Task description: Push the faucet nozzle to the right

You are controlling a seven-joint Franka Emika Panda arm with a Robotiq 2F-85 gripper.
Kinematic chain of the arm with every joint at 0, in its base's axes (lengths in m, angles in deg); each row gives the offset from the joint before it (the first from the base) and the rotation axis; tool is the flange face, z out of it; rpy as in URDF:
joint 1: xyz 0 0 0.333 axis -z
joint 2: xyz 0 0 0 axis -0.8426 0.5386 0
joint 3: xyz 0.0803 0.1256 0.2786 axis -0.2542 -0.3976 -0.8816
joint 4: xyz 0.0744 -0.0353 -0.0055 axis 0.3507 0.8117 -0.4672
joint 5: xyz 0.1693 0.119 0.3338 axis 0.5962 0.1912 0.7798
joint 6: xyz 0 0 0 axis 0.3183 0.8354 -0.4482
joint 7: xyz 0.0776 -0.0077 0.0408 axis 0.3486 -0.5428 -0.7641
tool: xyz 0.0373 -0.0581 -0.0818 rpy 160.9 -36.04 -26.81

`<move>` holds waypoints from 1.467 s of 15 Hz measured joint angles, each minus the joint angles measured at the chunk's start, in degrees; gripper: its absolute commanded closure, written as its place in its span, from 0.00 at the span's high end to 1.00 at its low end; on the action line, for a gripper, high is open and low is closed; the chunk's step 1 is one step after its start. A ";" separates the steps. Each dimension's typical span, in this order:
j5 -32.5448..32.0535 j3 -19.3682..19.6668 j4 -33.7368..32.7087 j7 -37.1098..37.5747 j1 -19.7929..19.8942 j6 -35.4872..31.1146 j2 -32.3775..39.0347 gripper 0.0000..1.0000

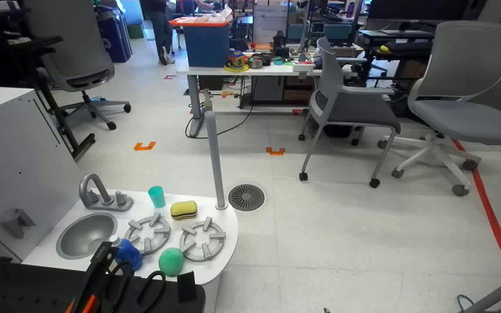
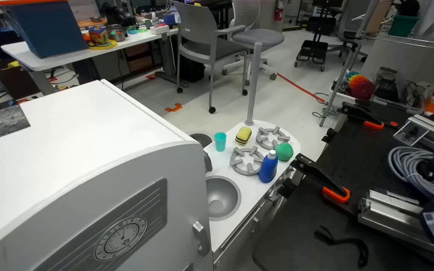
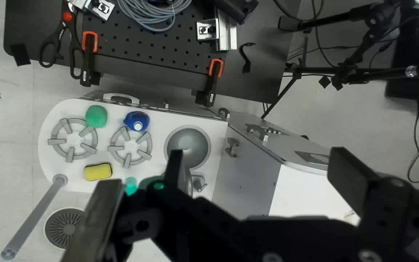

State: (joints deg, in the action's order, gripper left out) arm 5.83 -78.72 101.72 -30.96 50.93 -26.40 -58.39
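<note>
White, round-ended counter (image 3: 158,143); pale tiled floor (image 1: 342,226). Silver-grey arched faucet nozzle (image 1: 90,177): one. Grey spoked burner rings (image 1: 206,251): two. Black gripper (image 3: 256,163): one, jaws wide apart.

On the wht counter (image 2: 219,230): teal cup (image 2: 220,142) near a yel. sponge (image 2: 243,136), white-capped blue btl (image 2: 268,168) upright beside a gray burner (image 1: 162,231), green ball (image 1: 171,261) by the 2nd burner (image 1: 218,235), plus sink bowl (image 2: 222,197). Flr drain (image 1: 246,197) (round, slotted) beyond its edge. Scissors (image 3: 73,34) & orange-handled clamps (image 3: 212,83) along edge of blk bench (image 3: 151,54).

faucet nozzle (image 1: 91,177): smooth, matt | basin (image 1: 84,234): satin (metal-looking) | bottle (image 2: 268,168): plastic
</note>
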 measured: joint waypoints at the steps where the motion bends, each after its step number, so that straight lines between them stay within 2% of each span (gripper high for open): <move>1: 0.00 0.00 -0.02 0.00 0.00 -0.01 -0.03 1.00; 5: -0.02 -0.54 0.11 0.56 0.29 -0.72 0.60 1.00; 8: -0.17 -2.84 1.11 4.09 0.56 -9.06 6.54 1.00; 12: -0.46 -4.83 1.39 9.11 0.60 -20.74 20.51 1.00; 16: -1.81 -5.07 1.23 9.85 0.61 -37.79 35.10 1.00; 22: -8.38 -5.35 -1.98 9.82 0.04 -59.48 57.68 1.00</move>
State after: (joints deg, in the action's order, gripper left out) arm -2.55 -84.06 99.74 -21.14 50.97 -85.88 -0.71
